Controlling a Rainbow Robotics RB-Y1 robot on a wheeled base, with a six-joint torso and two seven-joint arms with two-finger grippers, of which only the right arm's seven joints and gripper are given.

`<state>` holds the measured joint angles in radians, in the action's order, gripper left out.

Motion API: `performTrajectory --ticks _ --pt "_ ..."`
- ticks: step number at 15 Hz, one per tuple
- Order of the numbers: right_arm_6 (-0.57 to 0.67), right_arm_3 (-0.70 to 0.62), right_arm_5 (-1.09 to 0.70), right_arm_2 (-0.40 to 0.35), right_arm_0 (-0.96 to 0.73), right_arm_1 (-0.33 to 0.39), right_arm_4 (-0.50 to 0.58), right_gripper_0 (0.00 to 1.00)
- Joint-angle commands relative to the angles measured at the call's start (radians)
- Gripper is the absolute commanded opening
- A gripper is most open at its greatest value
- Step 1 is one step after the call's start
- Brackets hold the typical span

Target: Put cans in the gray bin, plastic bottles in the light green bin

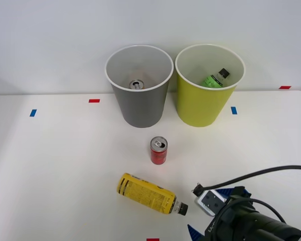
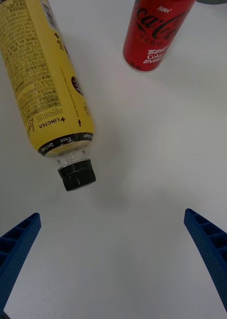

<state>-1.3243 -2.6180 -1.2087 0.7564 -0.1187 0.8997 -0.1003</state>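
A plain white wall backs your white bench (image 1: 65, 165), with small red and blue tape marks scattered near its edges. At the far side stand the gray bin (image 1: 139, 108) and the light green bin (image 1: 203, 103), side by side and nearly touching. One can (image 1: 136, 85) already lies in the bottom of the gray bin, and a green-labelled bottle (image 1: 214, 79) leans inside the light green one.

Two things are left out on the bench: a red can (image 1: 158, 150) standing upright in front of the gap between the bins, and a yellow bottle (image 1: 148, 194) lying on its side nearer to you, its black cap (image 2: 77, 175) aimed toward your right hand (image 2: 113, 249). That hand is open and empty — its blue fingers (image 2: 16, 249) spread wide, hovering low just short of the cap.

The bottle looks like your next pick. I'd pass over the narrow neck and close across the yellow body, fingers square to its length so it can't roll out sideways. Lift well up before you travel — the bin rims stand much higher than the can.

The red can sits near the bottle's far side, so keep your approach on the cap side. The bench is open to the left and right of the bottle, and the way to the light green bin along the right is free.
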Motion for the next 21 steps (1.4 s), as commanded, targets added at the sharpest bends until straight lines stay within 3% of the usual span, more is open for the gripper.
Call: performTrajectory --ticks 1,10,16,21 --pt "0.016 0.0 -0.092 -0.005 0.05 -0.001 -0.047 1.0" --pt "0.063 0.0 -0.19 0.06 0.165 0.05 -0.088 1.0" --pt "0.185 0.0 -0.213 0.06 0.254 0.065 -0.259 1.0" --pt "0.234 0.0 -0.213 0.073 0.277 0.097 -0.314 1.0"
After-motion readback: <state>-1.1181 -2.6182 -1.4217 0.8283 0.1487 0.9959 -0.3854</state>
